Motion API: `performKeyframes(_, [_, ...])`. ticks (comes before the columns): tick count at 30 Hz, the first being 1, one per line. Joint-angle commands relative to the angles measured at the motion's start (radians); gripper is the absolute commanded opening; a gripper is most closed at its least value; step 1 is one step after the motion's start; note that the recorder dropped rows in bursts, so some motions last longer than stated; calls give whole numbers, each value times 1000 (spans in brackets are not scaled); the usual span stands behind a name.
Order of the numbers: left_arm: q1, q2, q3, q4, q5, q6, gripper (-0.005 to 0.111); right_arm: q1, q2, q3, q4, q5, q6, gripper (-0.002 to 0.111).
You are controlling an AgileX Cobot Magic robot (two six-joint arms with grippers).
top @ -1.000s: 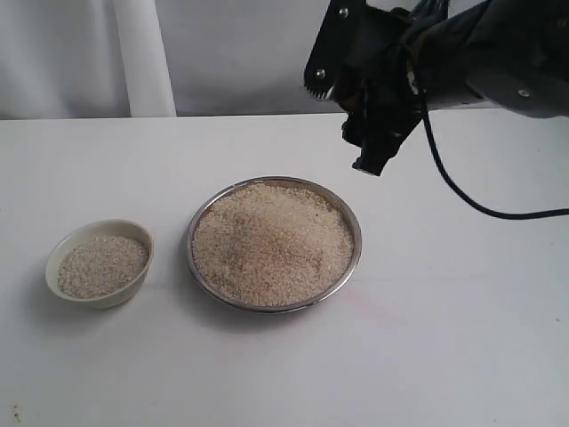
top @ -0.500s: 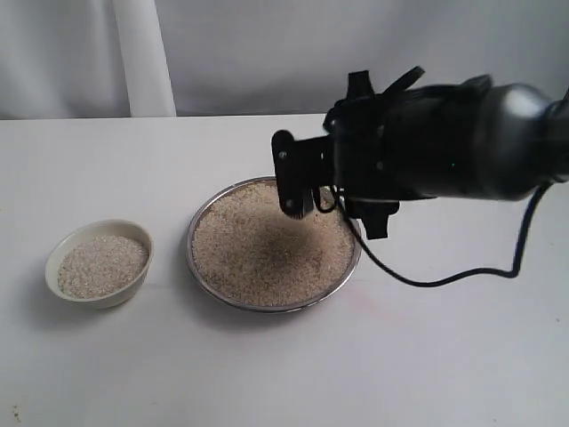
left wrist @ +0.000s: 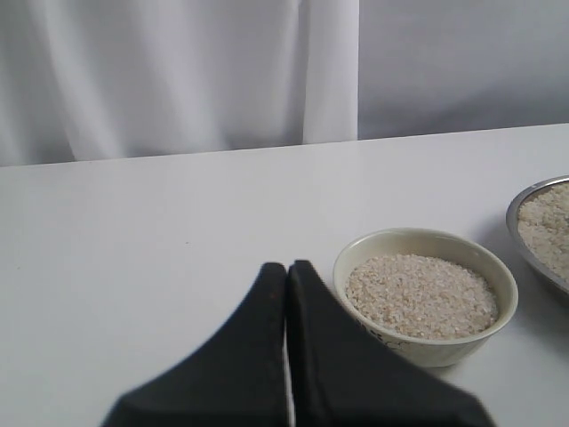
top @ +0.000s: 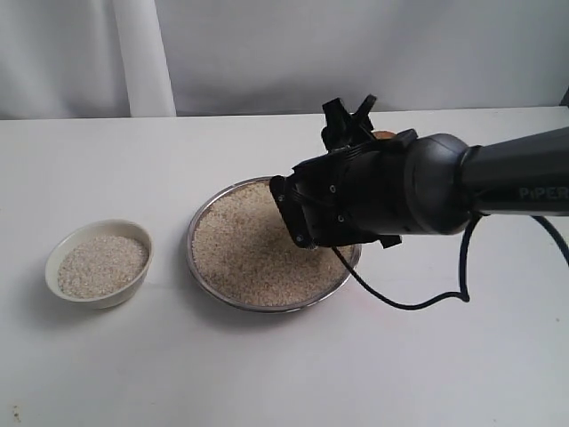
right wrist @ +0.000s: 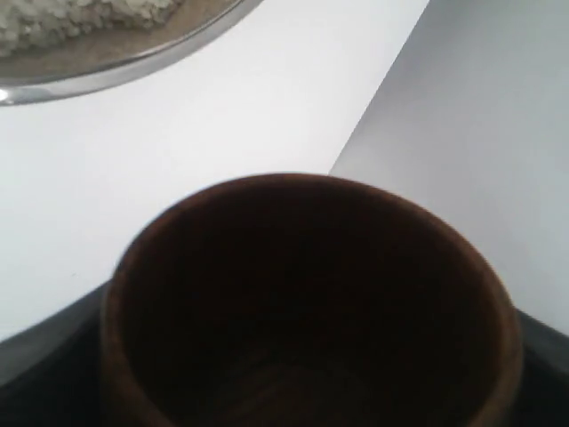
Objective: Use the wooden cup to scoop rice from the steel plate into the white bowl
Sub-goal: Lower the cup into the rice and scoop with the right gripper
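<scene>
The steel plate sits mid-table, heaped with rice. Left of it stands the white bowl, holding rice nearly to its rim. My right gripper hangs low over the plate's far right side, pointing toward the back, shut on the wooden cup. The cup's dark inside looks empty. In the exterior view only a brown sliver of the cup shows. My left gripper is shut and empty, held up well away from the bowl, and is out of the exterior view.
White tabletop all around, a pale curtain behind its back edge. The right arm's black cable loops down onto the table right of the plate. The plate's rim and the table's edge show past the cup.
The right arm has swung down from high at the back right to low over the plate's right side, covering part of the rice. Bowl and plate have not moved.
</scene>
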Motion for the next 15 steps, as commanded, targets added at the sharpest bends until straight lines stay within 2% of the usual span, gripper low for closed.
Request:
performKeyframes(1, [-3, 0, 2, -8, -11, -5, 0, 4, -6, -6, 24, -43, -17, 0])
performKeyframes(15, [-3, 0, 2, -8, -11, -5, 0, 16, 110, -6, 12, -94, 61, 0])
